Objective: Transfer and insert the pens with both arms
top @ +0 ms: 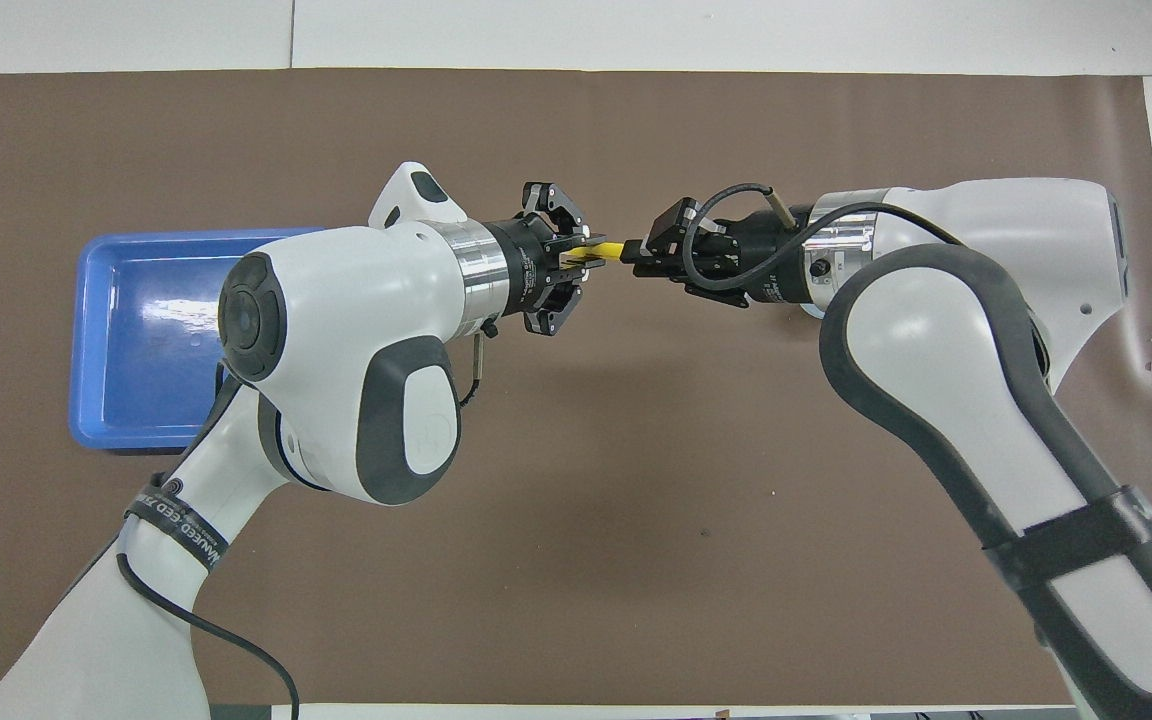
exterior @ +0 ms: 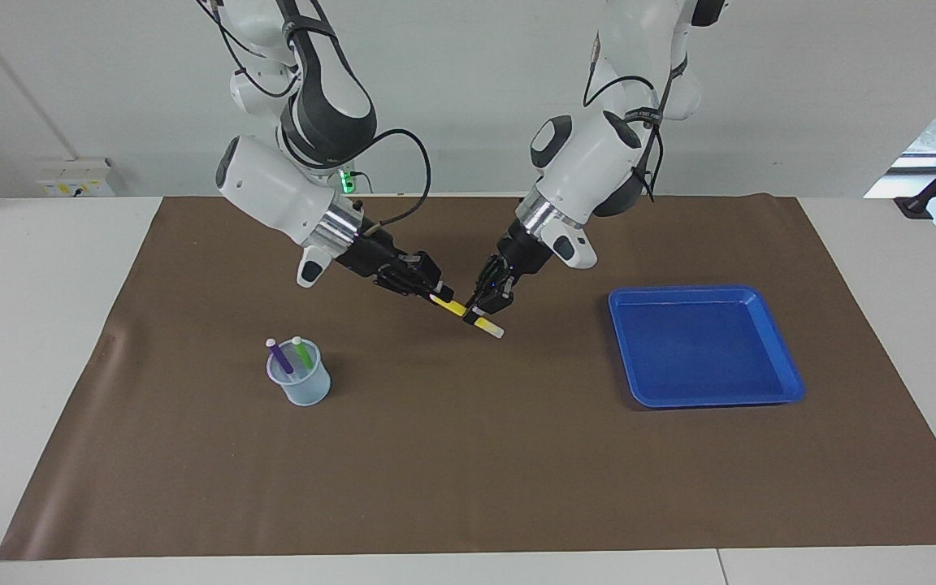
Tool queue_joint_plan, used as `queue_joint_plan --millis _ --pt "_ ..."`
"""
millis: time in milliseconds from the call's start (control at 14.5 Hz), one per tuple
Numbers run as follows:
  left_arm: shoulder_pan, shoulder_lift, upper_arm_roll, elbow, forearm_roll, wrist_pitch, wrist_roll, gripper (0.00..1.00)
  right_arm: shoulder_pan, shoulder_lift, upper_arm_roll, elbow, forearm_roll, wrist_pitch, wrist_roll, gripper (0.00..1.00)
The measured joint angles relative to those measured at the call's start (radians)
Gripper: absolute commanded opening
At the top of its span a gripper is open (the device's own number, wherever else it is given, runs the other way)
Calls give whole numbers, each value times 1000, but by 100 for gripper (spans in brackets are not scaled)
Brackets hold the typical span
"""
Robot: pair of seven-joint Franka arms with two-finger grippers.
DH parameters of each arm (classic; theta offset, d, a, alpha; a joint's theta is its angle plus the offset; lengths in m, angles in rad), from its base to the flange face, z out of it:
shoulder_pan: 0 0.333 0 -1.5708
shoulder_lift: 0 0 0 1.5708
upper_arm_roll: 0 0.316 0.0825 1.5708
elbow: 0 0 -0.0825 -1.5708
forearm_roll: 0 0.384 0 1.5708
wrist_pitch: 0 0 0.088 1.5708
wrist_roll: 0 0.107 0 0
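We are seeing the yellow pen (exterior: 468, 314) hanging in the air over the middle of the brown mat (exterior: 468, 471), tilted, its pale cap end pointing down and toward the left arm's side. Both grippers are meeting on it. The left gripper (exterior: 491, 307) is pinching it near the cap end. The right gripper (exterior: 434, 292) is touching the other end; its fingers are lying close around the pen, but we cannot tell whether they are clamping it.

We are noting the purple pen (exterior: 279, 357) and the green pen (exterior: 301, 352) standing tilted in the clear cup (exterior: 299, 382), cap ends up, toward the right arm's end of the table. The blue tray (exterior: 704, 345) is sitting on the mat toward the left arm's end, well apart from the cup. Nothing is standing between the held pen and the cup.

In the overhead view the right arm's bulk is covering the cup entirely, and the left arm is cutting off one edge of the tray (top: 116, 330). There only a short yellow stretch of the pen (top: 608, 250) is showing between the two grippers (top: 576, 262) (top: 648, 256).
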Motion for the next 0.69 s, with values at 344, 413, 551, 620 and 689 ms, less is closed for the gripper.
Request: queue_joint_plan --millis 344,413,551,620,689 --pt "0 2 0 2 -1 0 -2 99 -1 0 -1 -1 1 1 0 0" --pt "-1 2 0 2 -1 0 -1 100 -1 0 -1 -1 1 1 0 0" --pt "-1 3 0 2 0 0 26 100 0 0 0 -3 1 1 0 0" --pt "-1 5 1 0 9 -3 74 100 0 0 0 -3 2 1 0 0" --pt "0 7 3 -5 18 -5 130 100 -2 0 -1 -3 1 1 0 0"
